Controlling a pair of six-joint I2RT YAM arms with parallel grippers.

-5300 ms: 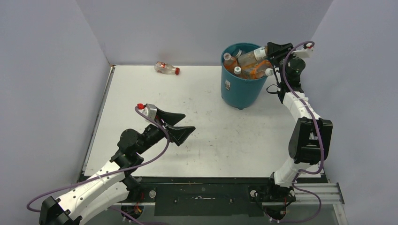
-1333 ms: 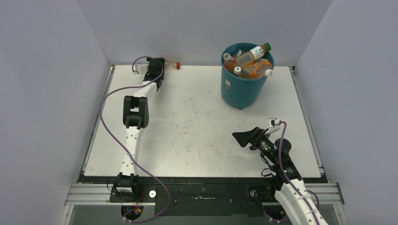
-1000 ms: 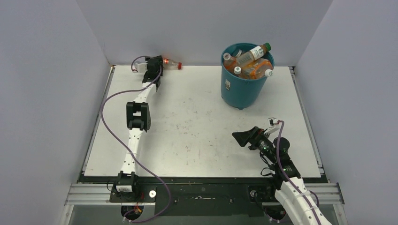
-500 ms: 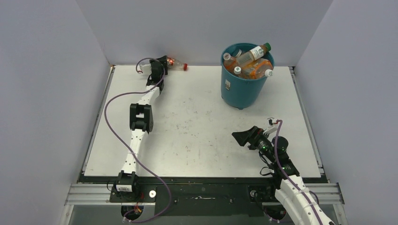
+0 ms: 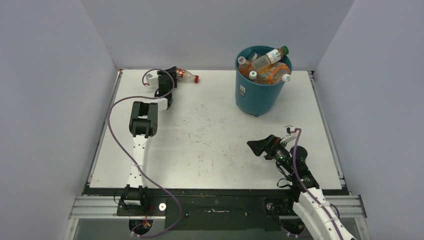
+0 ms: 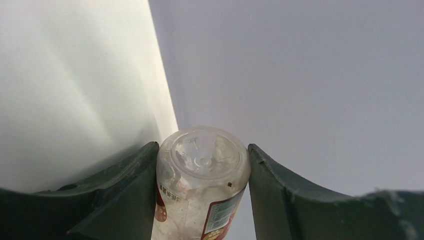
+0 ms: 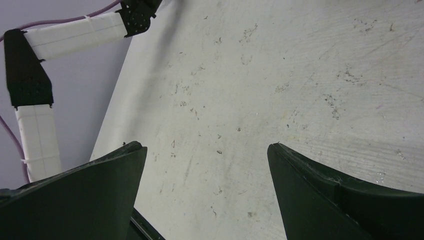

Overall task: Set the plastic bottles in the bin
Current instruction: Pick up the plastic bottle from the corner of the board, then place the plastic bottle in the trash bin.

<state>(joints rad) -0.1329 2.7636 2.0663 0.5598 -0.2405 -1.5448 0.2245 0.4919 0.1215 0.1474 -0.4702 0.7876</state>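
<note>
Clear plastic, red cap: the last loose bottle point(image 5: 186, 76) lies at the far left of the table point(image 5: 210, 140), near the back wall point(image 5: 210, 30). It is caught between the fingers of the left gripper point(image 5: 172, 75), with its cap pointing right toward the bin point(image 5: 256, 97).

Just changed: a second ago the fingers stood wider around the bottle, which was tight against the wall. They have since narrowed onto it. The arm has folded at the elbow and drawn back a little, and the bottle has come along.

Left hand: clamped on the bottle's body. In the wrist view both fingers press its sides and its base faces the lens. Whether it has left the tabletop cannot be told.

Right hand: the right gripper point(image 5: 257, 148) is spread wide and holds nothing. It hangs low over the near right of the table, well apart from the bin.

Teal bin: it stands at the far right, piled to the rim with bottles point(image 5: 267, 70). One green-capped bottle point(image 5: 274, 54) pokes above the edge.

What it means: the pick looks made. What seems left is the carry across to the right and the drop. With the bin so full, this bottle may not settle on the heap.
</note>
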